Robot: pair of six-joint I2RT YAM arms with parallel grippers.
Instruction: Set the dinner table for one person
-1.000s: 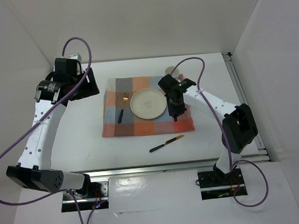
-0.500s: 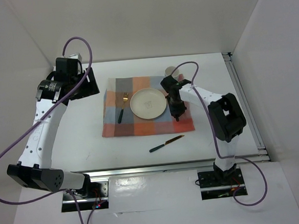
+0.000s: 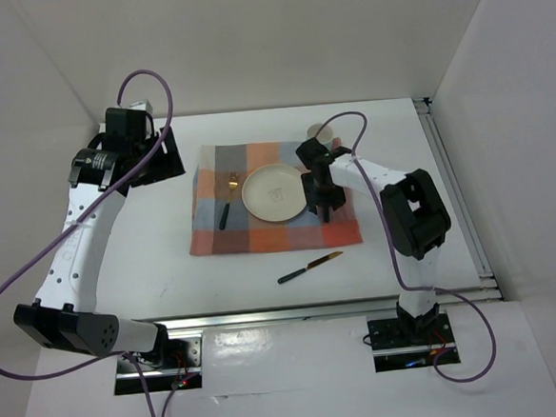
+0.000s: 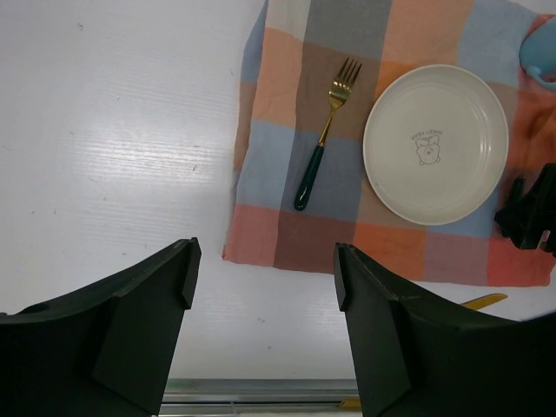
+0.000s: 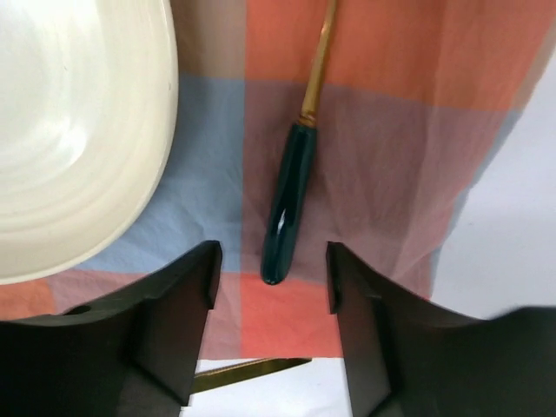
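Right wrist view showed a green-handled gold utensil lying lengthwise between the right fingers, spread clear of it. The left fingers gaped empty.

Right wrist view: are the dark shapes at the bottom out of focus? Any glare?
Right wrist: the fingers, close to the lens, look a little soft-edged; the plate is nearly washed out; the green handle glints. Left wrist: pale sheen on the table.

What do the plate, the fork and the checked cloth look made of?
Plate: likely glazed ceramic, cream, glossy highlights. Fork: gold-toned metal tines and neck; dark green shiny handle, perhaps enamel or resin. Checked cloth: woven fabric, matte, with wavy soft edges.
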